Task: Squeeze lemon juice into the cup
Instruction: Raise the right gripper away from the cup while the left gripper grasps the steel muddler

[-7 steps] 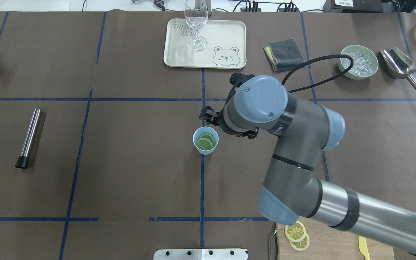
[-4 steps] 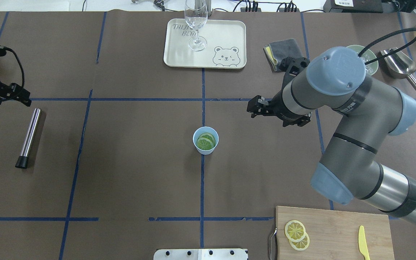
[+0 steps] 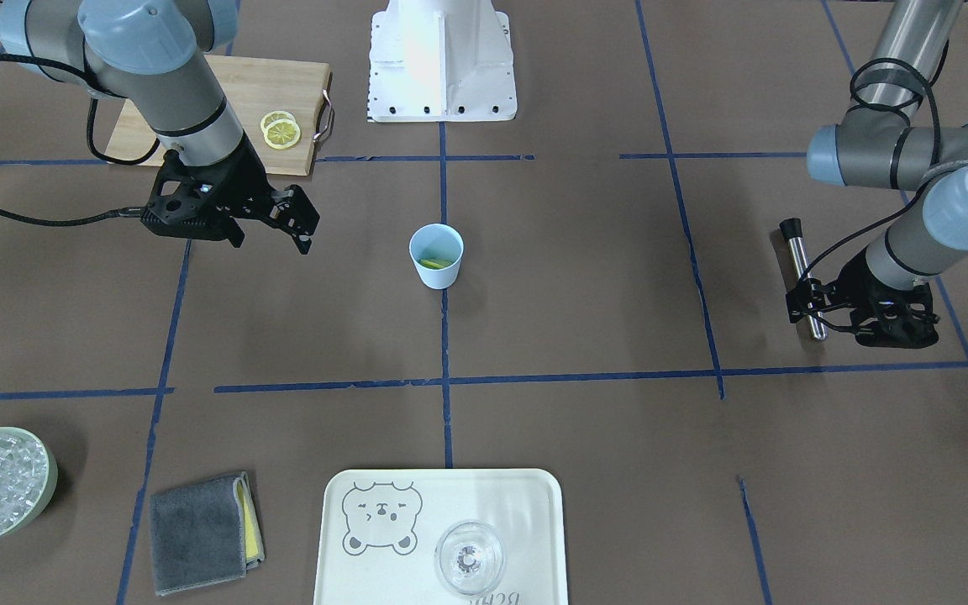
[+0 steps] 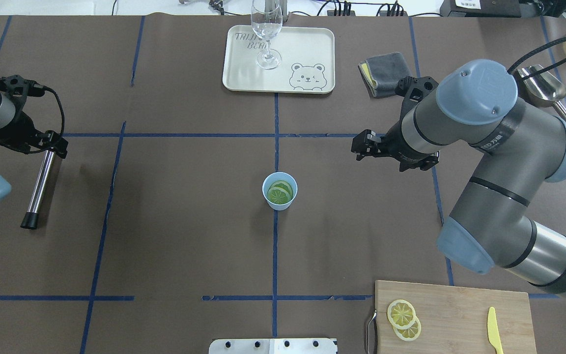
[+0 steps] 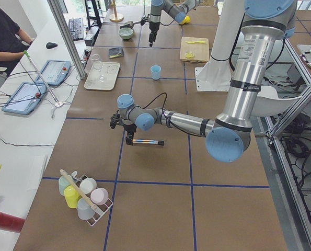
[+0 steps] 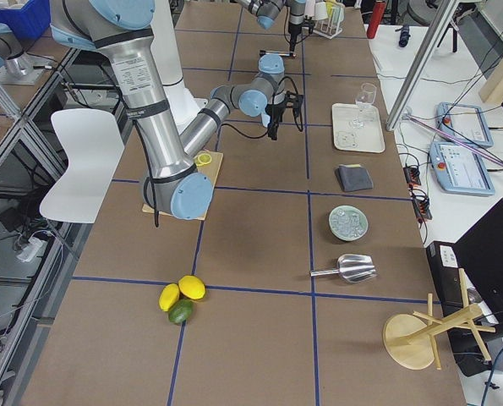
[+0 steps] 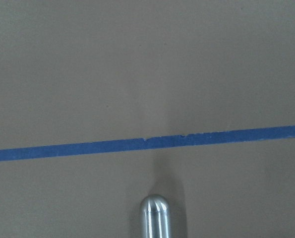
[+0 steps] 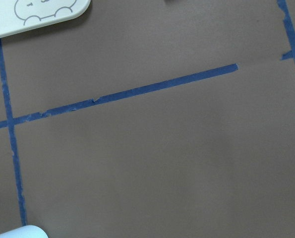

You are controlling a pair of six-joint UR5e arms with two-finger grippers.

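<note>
Two arms out, claws well apart from each other.
The right gripper (image 4: pixel 363 145) hangs tilted off a bent elbow, fingers spread and empty, its wrist sloping up behind it; the left gripper (image 4: pixel 55 145) points down beneath its wrist, finger gap too dark to judge.

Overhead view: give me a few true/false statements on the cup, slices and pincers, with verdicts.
1. The cup holds lime slices. True.
2. The right pincer grips a slice. False: the right pincer is empty, off to the cup's side.
3. Two spare slices lie on the board. True.
4. The glass stands off the tray. False: the glass stands on the tray.
5. The left pincer hangs over the cup. False: the left pincer is at one end of the rod, far from the cup.
</note>
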